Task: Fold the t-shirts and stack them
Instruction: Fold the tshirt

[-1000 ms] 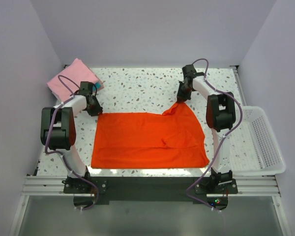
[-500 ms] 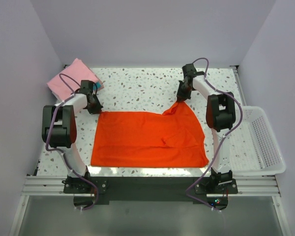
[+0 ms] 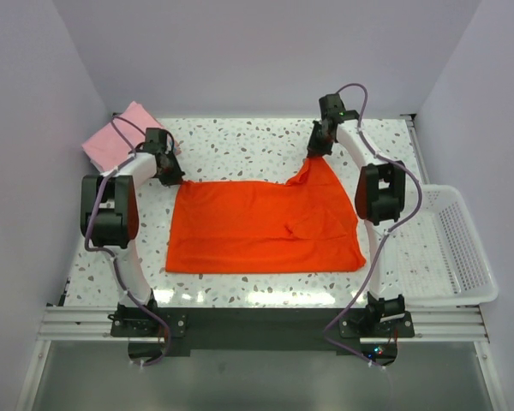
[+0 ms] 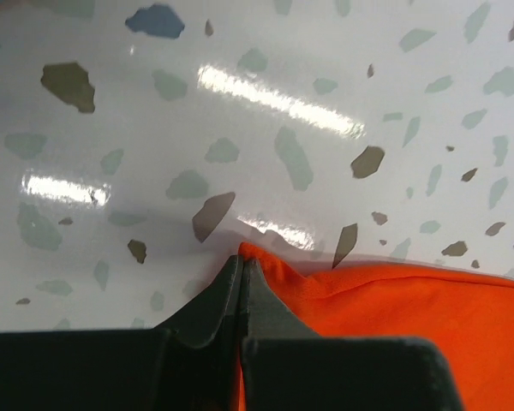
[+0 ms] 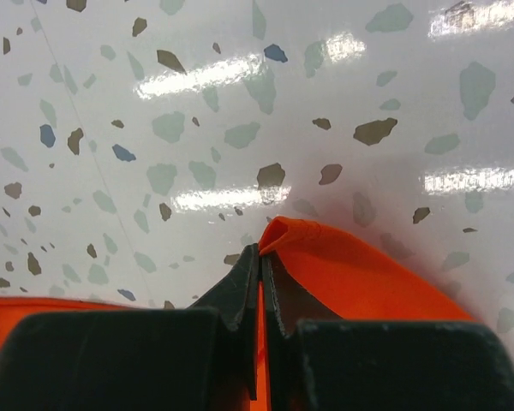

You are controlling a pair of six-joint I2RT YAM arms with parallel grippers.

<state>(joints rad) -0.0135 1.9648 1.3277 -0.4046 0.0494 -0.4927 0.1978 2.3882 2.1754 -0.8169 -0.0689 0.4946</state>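
Observation:
The orange-red t-shirt (image 3: pixel 265 227) lies spread flat across the middle of the speckled table. My left gripper (image 3: pixel 173 178) is shut on its far left corner, seen in the left wrist view (image 4: pixel 242 257) with orange cloth (image 4: pixel 394 325) pinched between the jaws. My right gripper (image 3: pixel 311 157) is shut on the far right corner and lifts it slightly; the right wrist view (image 5: pixel 262 250) shows the folded orange edge (image 5: pixel 343 274) caught in the jaws. A folded pink shirt (image 3: pixel 116 137) lies at the far left corner. The teal shirt is hidden.
A white mesh basket (image 3: pixel 458 248) stands off the table's right edge. The walls close in on the left, back and right. The arm bases sit on the rail along the near edge.
Both grippers have moved toward the far side, dragging the orange-red shirt away from the near edge. The shirt's far edge still dips between them.

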